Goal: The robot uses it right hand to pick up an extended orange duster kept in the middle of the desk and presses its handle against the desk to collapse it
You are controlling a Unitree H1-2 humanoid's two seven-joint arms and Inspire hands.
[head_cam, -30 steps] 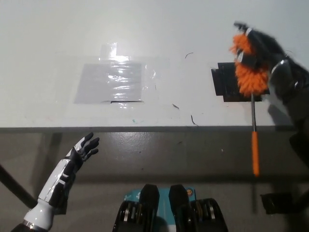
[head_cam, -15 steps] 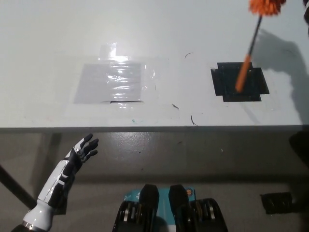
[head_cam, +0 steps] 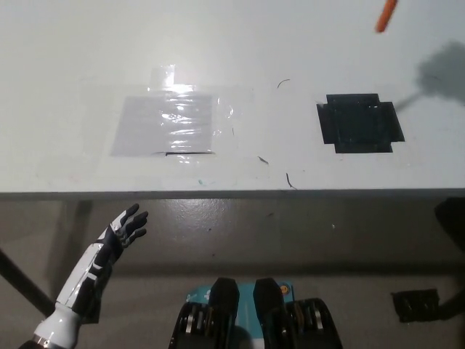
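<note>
The desk fills the upper half of the view, a smooth matte white slab with a few faint scuffs and short dark marks near its middle, and its straight front edge runs the full width of the picture. Plenty of bare surface on the far left and along the top. Below the edge, the grey floor shows a dull sheen and small specks. On the desk's left half lies a clear plastic sheet, rectangular, wrinkled, glossy where the light hits it, flat against the surface. Right of centre sits a black tape patch, roughly square with notched corners, slightly shiny, set back a little from the front edge. A soft grey shadow falls at the right border just above it. And up at the top right, only a short orange handle tip of the duster pokes into view, slanted, smooth and rod-shaped, the rest cut off. Left robot hand, white arm with dark fingers, hangs below the desk edge at lower left, fingers spread, holding nothing. Right robot hand is out of view.
</note>
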